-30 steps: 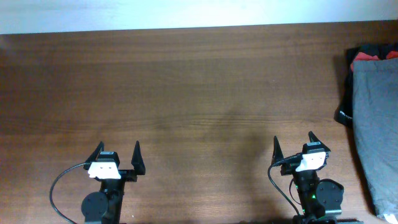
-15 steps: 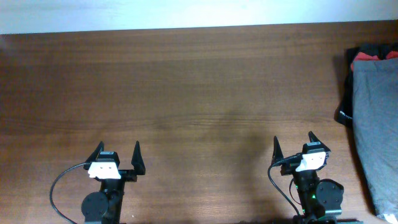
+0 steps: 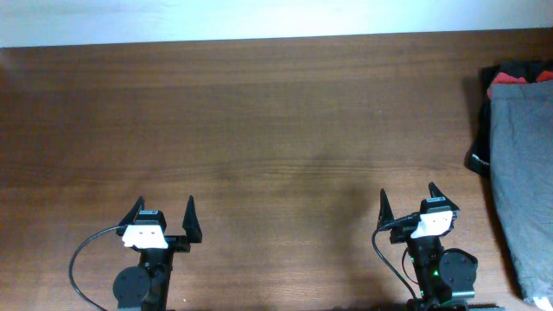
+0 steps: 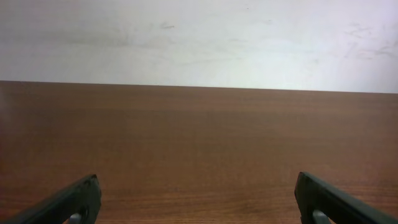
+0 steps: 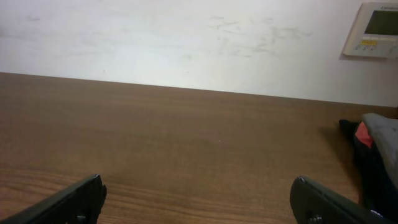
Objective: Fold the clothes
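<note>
The left gripper (image 3: 164, 203) and right gripper (image 3: 408, 192) gape empty, well apart from the grey garment (image 3: 523, 173) at the table (image 3: 259, 112) edge; the wall panel (image 5: 375, 30) print is too small to read.

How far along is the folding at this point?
Done: nothing visible. The grey garment lies at the right edge of the table, on top of a dark garment and a red cloth, partly out of frame. In hand: nothing; the left gripper and right gripper are open, empty and apart from it. Left: fetching, spreading and folding it.
</note>
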Available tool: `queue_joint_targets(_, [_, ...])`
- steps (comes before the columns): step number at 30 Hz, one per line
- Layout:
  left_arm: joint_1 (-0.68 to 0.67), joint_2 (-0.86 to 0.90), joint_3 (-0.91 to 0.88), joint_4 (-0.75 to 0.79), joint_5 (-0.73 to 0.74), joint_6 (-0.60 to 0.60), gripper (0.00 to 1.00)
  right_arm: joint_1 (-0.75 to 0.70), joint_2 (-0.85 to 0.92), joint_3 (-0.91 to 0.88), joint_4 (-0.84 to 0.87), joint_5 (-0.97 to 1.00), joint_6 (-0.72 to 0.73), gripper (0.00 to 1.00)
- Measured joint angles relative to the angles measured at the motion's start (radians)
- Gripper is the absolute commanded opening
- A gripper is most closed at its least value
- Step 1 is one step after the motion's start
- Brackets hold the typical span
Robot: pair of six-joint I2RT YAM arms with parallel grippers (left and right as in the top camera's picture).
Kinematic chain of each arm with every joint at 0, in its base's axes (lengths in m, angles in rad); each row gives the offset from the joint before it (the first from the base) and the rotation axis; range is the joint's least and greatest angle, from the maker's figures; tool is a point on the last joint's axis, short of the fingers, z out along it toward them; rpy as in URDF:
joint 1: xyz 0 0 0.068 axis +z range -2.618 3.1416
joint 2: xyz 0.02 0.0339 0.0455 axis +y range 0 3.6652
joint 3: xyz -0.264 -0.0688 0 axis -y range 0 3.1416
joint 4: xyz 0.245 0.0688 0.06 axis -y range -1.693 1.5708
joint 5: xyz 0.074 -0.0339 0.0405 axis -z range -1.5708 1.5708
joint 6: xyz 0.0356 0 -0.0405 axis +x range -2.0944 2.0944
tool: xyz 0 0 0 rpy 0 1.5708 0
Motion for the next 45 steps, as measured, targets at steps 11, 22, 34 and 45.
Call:
queue_joint_targets(11, [0.0,0.0,0.0,0.0,0.0,0.0,0.99,0.0,0.0,0.0,0.018,-0.175,0.057,0.99])
queue_joint_targets(22, [0.0,0.0,0.0,0.0,0.0,0.0,0.99,0.0,0.0,0.0,0.025,-0.453,0.242,0.99])
queue_joint_targets(34, [0.0,0.0,0.0,0.0,0.0,0.0,0.99,0.0,0.0,0.0,0.098,-0.573,0.293,0.99])
queue_joint_targets(45, [0.0,0.0,0.0,-0.001,0.0,0.0,0.99,0.0,0.012,0.126,0.111,-0.515,0.262,0.99])
